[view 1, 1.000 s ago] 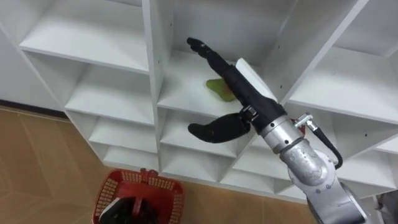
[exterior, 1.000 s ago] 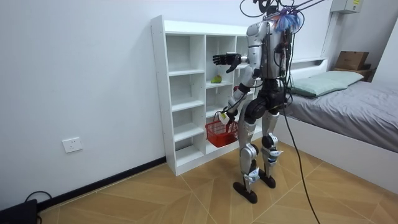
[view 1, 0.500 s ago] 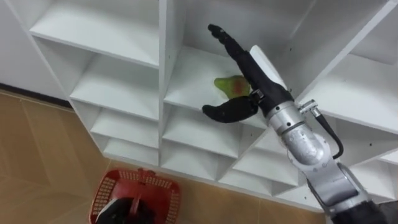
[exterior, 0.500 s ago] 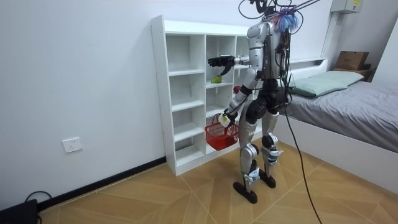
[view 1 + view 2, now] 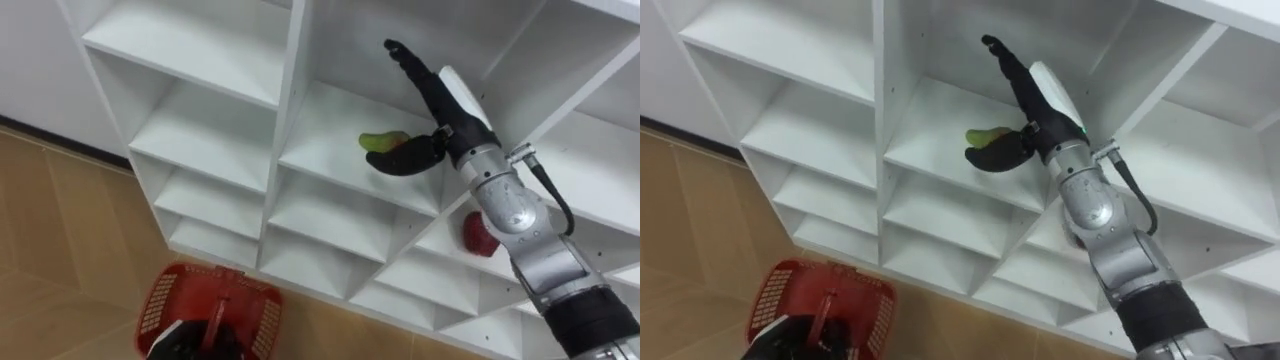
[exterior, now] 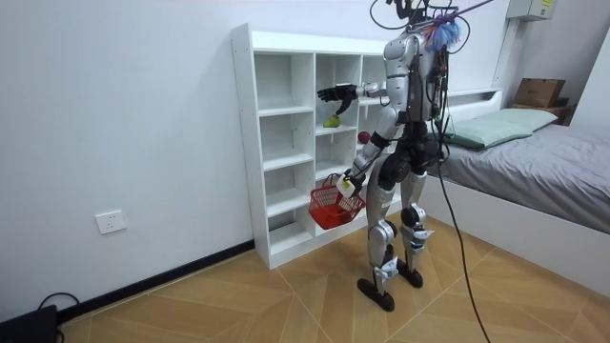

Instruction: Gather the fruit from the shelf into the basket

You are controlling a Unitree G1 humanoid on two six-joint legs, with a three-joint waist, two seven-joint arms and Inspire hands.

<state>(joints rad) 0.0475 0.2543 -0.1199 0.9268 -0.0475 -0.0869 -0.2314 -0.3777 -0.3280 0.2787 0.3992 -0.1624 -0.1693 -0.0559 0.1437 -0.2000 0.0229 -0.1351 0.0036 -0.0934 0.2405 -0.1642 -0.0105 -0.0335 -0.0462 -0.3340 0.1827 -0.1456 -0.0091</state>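
in the closet's (image 5: 292,90) middle cell we hold our right hand (image 5: 437,100) wide and empty; the green fruit (image 5: 380,141) lies on that shelf just beside its thumb. our left hand (image 5: 205,338) grips the red basket (image 5: 160,300) below.

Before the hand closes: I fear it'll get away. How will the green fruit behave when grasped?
Green fruit looks rounded and lies loose on the smooth shelf, so a nudge from the open right hand would probably roll it. Its skin looks smooth, so perhaps slippery. Likely light: small beside the hand. Left hand holds the basket.
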